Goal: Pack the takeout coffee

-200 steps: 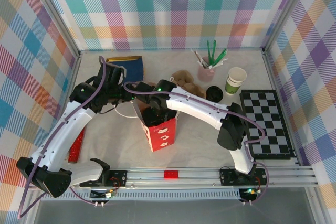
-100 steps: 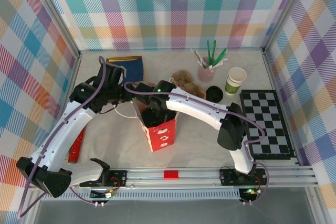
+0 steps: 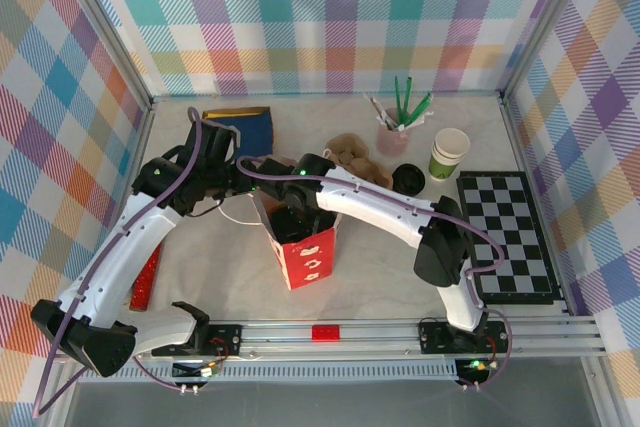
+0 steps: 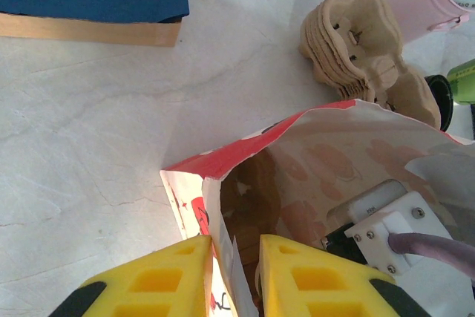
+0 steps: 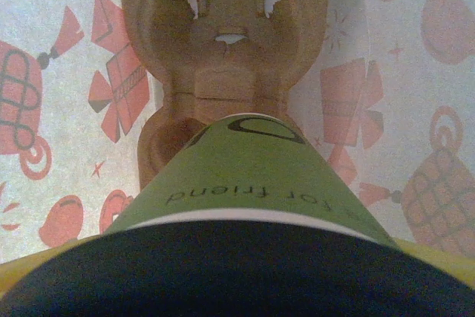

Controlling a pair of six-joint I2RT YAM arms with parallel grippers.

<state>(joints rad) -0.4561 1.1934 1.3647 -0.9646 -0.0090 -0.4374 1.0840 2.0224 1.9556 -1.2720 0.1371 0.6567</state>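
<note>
The red bag (image 3: 305, 252) stands open in the middle of the table. My left gripper (image 3: 255, 182) is shut on its left wall, one yellow finger outside and one inside (image 4: 236, 246). My right gripper (image 3: 292, 215) reaches down into the bag, shut on the takeout coffee (image 5: 245, 168). The coffee is an olive-green cup with a black lid, and the lid sits close under the wrist camera (image 5: 237, 287). Below the cup, on the bag's floor, lies a brown cardboard cup carrier (image 5: 223, 50). Slivers of yellow finger show at both lower corners of the right wrist view.
A stack of cardboard carriers (image 3: 350, 155) lies just behind the bag. Behind and to the right are a pink cup of straws (image 3: 392, 132), a loose black lid (image 3: 407, 177) and a lidless cup stack (image 3: 449, 154). A checkerboard (image 3: 508, 235) lies right, a blue pad (image 3: 240, 127) back left.
</note>
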